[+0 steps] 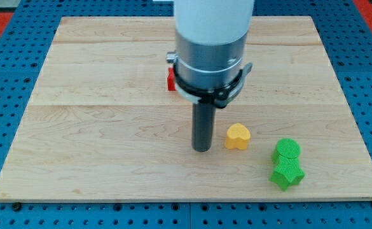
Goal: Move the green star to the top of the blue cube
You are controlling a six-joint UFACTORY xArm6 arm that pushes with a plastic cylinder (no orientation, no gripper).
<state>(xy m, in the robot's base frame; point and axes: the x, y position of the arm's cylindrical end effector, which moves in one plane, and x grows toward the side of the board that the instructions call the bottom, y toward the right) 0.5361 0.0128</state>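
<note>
Item, my tip (pixel 202 149): bare rod, holding nothing, just left of yellow heart (pixel 238 136).
Item, green star (pixel 287 175): lower right, touching green cylinder (pixel 287 151).
Blue cube: not visible.
Advice: circle behind star, push it alone.

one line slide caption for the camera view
My tip rests left of the yellow heart; green star touches green round block; red block half hidden.

Pretty plain setup here: a light wooden board (pixel 109 127) made of a few glued planks, seams running across it, sits on a blue pegboard-style surface (pixel 7 76) dotted with a regular grid of holes. Top corners of the view show bits of red (pixel 371 9). Lighting's even and bright, only soft shadows.
</note>
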